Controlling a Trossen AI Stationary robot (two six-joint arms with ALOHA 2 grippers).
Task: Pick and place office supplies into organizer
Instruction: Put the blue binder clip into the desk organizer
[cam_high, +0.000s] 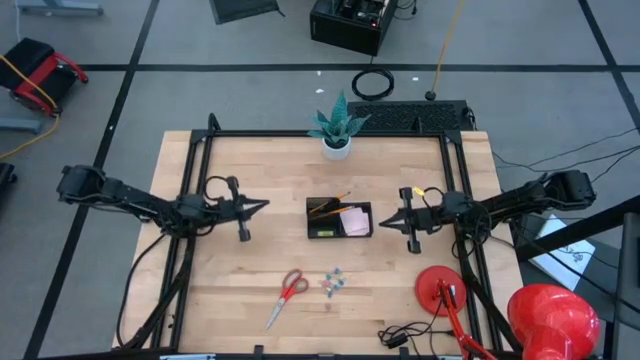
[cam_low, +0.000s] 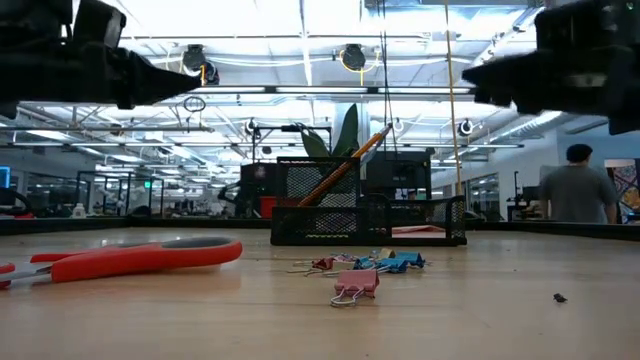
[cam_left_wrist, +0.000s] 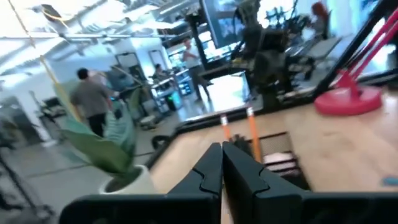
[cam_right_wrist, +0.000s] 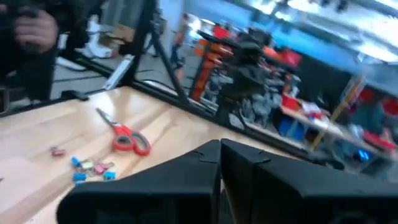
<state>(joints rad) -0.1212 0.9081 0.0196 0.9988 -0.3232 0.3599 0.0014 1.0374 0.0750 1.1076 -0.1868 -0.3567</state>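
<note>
The black mesh organizer (cam_high: 340, 218) stands at the table's middle. It holds a pink sticky-note pad (cam_high: 354, 221) and an orange pencil (cam_low: 345, 165) that leans slanting out of its taller compartment. Red-handled scissors (cam_high: 288, 296) lie flat toward the near edge, with a cluster of small coloured clips (cam_high: 334, 283) beside them. My left gripper (cam_high: 262, 205) hovers shut to the organizer's left and points level at it. My right gripper (cam_high: 385, 222) hovers shut to the organizer's right and also points at it. Both are above the table and hold nothing.
A white plant pot (cam_high: 336, 148) stands at the far edge behind the organizer. A red lamp's round base (cam_high: 440, 287) and head (cam_high: 555, 316) sit at the near right corner, next to a black cable (cam_high: 405, 335). People show in the room beyond the table.
</note>
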